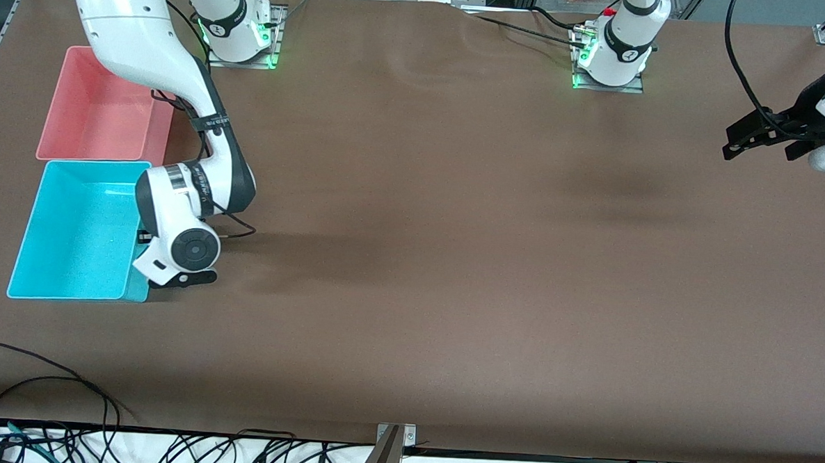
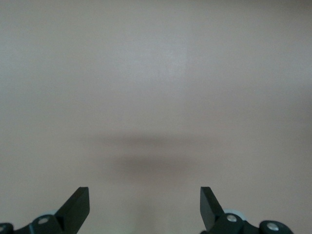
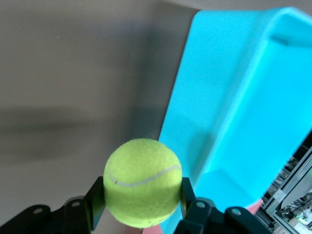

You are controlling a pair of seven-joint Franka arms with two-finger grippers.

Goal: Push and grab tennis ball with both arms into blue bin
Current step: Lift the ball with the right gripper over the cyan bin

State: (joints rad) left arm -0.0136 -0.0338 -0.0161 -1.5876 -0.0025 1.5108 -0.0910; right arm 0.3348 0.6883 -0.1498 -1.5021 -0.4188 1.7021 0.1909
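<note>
The blue bin point(image 1: 71, 234) sits on the brown desk point(image 1: 453, 261) at the right arm's end, just nearer the front camera than a pink bin point(image 1: 101, 106). The right gripper point(image 3: 142, 214) is low beside the blue bin's outer wall, its fingers point(image 3: 95, 204) clamped on the tennis ball point(image 3: 143, 183). Well away from that bin, the left gripper point(image 1: 765, 139) waits over bare desk, fingers point(image 2: 78, 207) wide apart.

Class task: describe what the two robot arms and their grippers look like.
Both arms are white, rounded and jointed, with grey-black joint rings and black cables. The right arm has a black band and a black end disc. The left gripper and right gripper are black, with flat angular fingers.
</note>
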